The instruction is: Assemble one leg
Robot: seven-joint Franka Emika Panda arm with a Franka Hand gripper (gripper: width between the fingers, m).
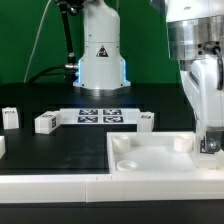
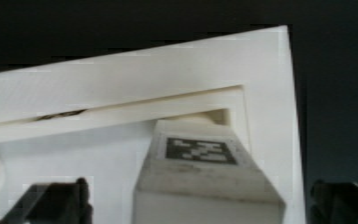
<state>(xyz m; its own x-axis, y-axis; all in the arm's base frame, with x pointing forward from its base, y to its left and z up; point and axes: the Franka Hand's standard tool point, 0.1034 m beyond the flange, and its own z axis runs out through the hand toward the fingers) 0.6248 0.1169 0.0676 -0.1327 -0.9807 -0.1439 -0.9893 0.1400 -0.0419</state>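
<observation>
The arm's two-finger gripper [image 1: 209,143] hangs over the large flat white plastic square tray [image 1: 150,165]. In the wrist view its dark fingertips [image 2: 55,202] stand wide apart, straddling a small white cuboid plastic leg [image 2: 202,170] without touching it; the leg's square black-and-white tag faces sideways, its lower end in the tray's corner, inside the raised rim. Beyond the fingers lie the marker board [image 1: 100,116] and four more small white blocks [image 1: 45,122].

tray [image 1: 150,160]: smooth white plastic | leg [image 2: 202,165]: matt white plastic | table [image 1: 60,150]: matt black
</observation>
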